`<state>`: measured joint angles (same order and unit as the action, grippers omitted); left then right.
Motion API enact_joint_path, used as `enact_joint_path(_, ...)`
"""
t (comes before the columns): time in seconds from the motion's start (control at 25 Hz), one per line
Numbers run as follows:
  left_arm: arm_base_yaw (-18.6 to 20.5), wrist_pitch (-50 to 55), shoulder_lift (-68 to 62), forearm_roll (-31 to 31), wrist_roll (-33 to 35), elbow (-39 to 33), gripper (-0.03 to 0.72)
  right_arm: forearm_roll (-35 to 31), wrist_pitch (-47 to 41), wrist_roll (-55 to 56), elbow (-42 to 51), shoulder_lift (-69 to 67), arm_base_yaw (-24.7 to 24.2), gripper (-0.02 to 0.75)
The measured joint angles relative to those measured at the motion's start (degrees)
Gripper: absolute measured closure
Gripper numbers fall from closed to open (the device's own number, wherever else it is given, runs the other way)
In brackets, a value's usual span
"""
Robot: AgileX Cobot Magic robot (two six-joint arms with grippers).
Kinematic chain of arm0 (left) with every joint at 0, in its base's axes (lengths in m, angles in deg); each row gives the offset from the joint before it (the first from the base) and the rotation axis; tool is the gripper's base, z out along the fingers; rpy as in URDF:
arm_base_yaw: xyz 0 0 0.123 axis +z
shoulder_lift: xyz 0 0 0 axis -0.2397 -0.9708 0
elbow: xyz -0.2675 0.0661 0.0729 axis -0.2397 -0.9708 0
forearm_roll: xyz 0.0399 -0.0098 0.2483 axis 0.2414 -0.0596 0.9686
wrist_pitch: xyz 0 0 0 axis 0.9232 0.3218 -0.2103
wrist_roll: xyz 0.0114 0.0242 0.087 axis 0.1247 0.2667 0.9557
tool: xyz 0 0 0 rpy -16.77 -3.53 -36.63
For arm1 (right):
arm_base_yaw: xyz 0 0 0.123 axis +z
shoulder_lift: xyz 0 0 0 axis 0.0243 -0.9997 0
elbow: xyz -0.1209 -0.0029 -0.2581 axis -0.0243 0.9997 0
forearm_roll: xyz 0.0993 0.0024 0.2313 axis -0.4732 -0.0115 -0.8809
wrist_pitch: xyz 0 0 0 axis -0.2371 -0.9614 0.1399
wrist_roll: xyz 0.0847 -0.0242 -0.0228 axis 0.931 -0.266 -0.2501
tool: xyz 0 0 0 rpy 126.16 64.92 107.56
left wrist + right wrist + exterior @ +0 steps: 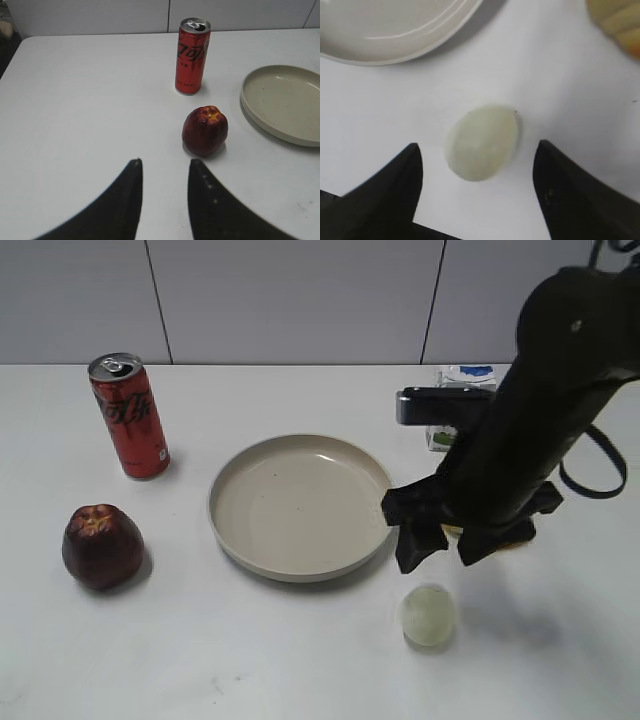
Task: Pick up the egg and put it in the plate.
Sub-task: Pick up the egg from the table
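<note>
The egg (428, 615) is small, pale cream with a green tint, and lies on the white table in front of the plate's right side. The beige plate (300, 565) sits at the middle and holds nothing. My right gripper (447, 548) is open and hangs just above and behind the egg. In the right wrist view the egg (483, 142) lies on the table between and just beyond the open fingers (477, 150), untouched. My left gripper (164, 167) is open and empty over bare table at the left. The plate's rim (250, 107) shows there too.
A red soda can (130, 415) stands at the back left and a dark red apple (102, 545) lies in front of it. An orange-and-white pumpkin (615, 22) lies mostly hidden behind my right arm. A small carton (455, 385) stands at the back right.
</note>
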<state>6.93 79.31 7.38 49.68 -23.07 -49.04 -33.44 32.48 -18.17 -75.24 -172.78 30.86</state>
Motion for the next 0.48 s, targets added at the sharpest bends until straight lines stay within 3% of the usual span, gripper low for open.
enact_joint_path(0.48, 0.0, 0.0, 0.0, 0.0, 0.0, 0.0, 0.458, -0.2, 0.0, 2.8, -0.1, -8.0, 1.3, 0.154)
